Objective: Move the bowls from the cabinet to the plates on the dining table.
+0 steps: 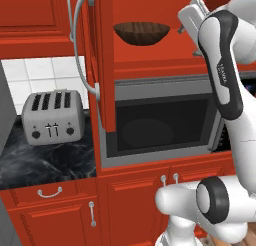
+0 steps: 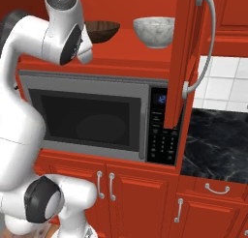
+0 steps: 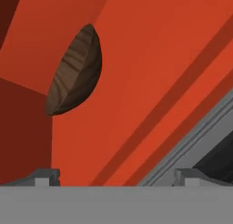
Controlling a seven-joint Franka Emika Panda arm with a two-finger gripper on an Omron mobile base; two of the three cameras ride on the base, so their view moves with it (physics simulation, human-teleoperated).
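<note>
Gripper: the two small dark finger tips of the gripper [image 3: 116, 176] stand wide apart, open, with nothing between them. They are up by the open cabinet and touch nothing.
Brown bowl: the wide shallow dark brown wood-grain bowl [image 3: 75, 72] is ahead of the finger tips, a little way off. It sits upright on the red cabinet floor [image 1: 141, 32], on the left part of the shelf. In the hand view it looks turned on its side, because the hand is rolled over.
White bowl: the smaller, deeper white grey-marbled bowl [image 2: 154, 31] sits upright on the same shelf, to the right of the brown bowl [image 2: 101, 31]. The two bowls are apart, not touching.
Cabinet: the red panelled wooden wall cabinet [image 2: 135, 51] is open. Its red doors stick out toward the robot, one on the left [image 1: 102, 60] and one on the right [image 2: 186, 53]. Each door has a long curved silver bar handle.
Arm: the white robot arm with dark joints [image 1: 227, 80] reaches up to the right side of the shelf.
Microwave: a grey microwave with a dark glass door [image 2: 92, 118] sits right under the cabinet shelf.
Toaster: a silver four-slot toaster [image 1: 52, 117] stands on the black marble counter [image 1: 45, 162], left of the microwave.
Lower doors: red cupboard doors with small silver handles [image 2: 109, 193] are under the microwave.
</note>
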